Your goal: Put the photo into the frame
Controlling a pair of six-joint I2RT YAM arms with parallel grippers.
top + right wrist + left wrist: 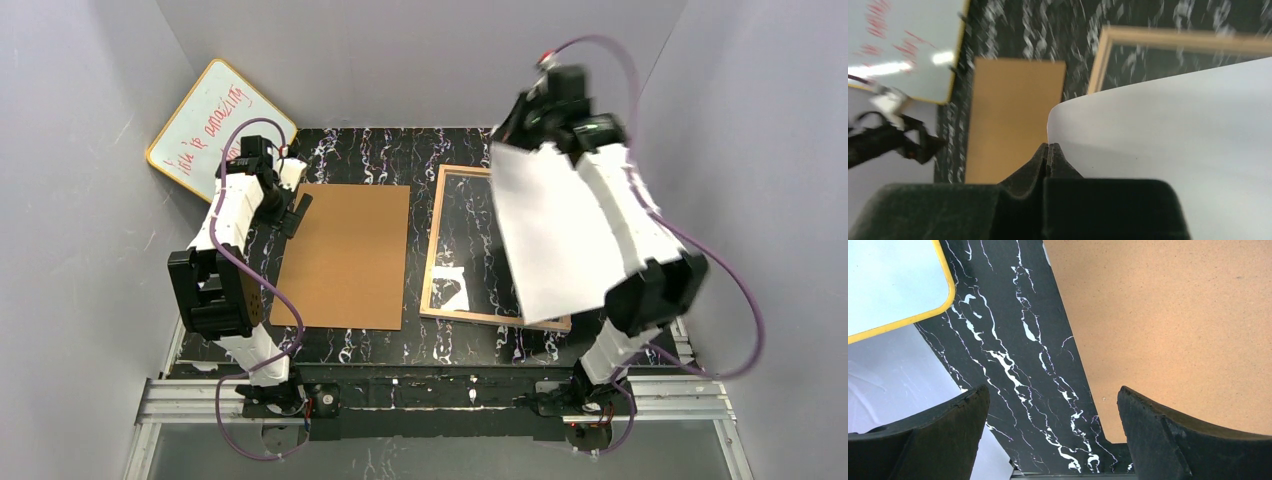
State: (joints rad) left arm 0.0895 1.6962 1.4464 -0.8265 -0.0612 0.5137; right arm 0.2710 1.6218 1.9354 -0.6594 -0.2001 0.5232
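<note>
— Where's the photo (555, 240)?
— We see it aloft over the frame (434, 240), white back up, long axis far-to-near. The right gripper (1049, 152) pinches its far edge, perhaps near a corner. The left gripper (1052, 392) gapes.

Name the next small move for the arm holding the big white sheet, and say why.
Probably lower and level it. The right gripper is shut on the edge of the thin white-backed rectangular paper photo, held tilted in the air over the tan-wood rectangular frame, which lies flat on the table.
</note>
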